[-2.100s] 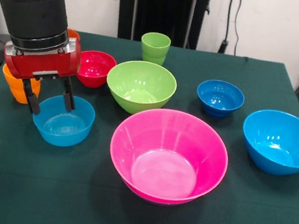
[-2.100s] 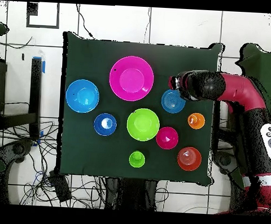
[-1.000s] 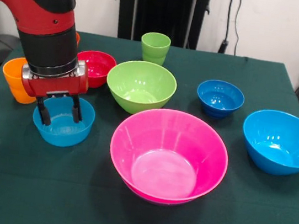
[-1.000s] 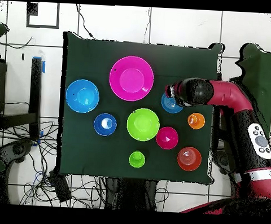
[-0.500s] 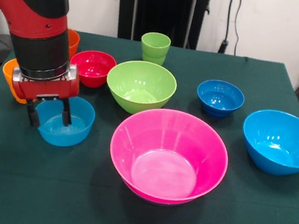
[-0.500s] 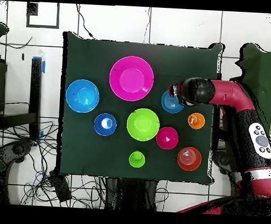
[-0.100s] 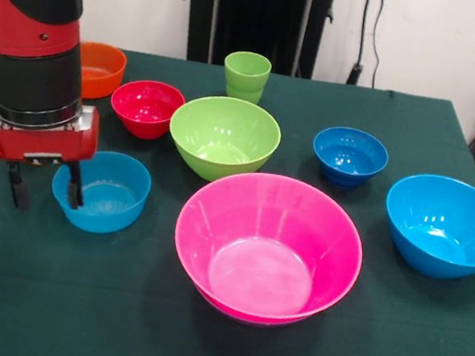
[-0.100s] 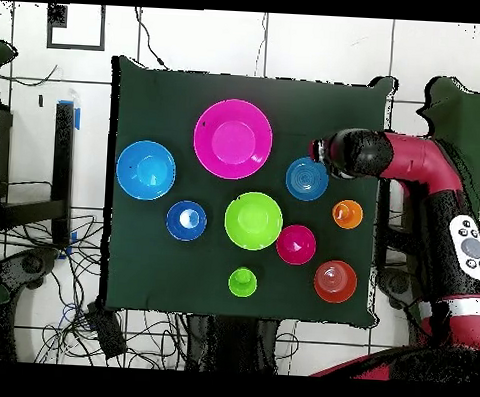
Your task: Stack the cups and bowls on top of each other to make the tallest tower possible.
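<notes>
Front view showed the pincer (image 7: pixel 44 189) spread apart by the near-left rim of the light-blue bowl (image 7: pixel 103 191) on the bench (image 7: pixel 70 296), both fingers outside; closing squarely on that wall before lifting would likely avoid tipping it.

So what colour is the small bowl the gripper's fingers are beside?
Light blue; the small bowl shows best in the front view.
</notes>
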Action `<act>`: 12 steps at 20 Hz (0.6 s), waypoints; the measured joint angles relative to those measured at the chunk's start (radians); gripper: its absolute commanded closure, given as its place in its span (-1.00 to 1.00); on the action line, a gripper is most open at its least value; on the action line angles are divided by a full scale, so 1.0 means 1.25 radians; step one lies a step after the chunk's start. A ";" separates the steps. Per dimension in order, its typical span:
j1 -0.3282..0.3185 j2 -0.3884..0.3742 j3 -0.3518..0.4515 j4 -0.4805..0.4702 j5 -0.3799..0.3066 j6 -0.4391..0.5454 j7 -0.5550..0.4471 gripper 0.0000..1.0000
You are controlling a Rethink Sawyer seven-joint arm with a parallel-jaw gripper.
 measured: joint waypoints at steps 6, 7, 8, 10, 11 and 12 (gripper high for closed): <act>-0.006 0.002 0.002 -0.008 -0.003 0.000 -0.028 -1.00; -0.007 0.002 0.002 -0.007 -0.004 0.000 -0.034 -1.00; -0.008 0.003 0.002 -0.007 -0.004 0.000 -0.038 -1.00; -0.010 0.003 0.001 -0.006 -0.005 0.000 -0.047 -1.00; -0.011 0.004 0.001 -0.005 -0.005 0.000 -0.051 -1.00; -0.011 0.004 0.000 -0.004 -0.006 0.000 -0.053 -1.00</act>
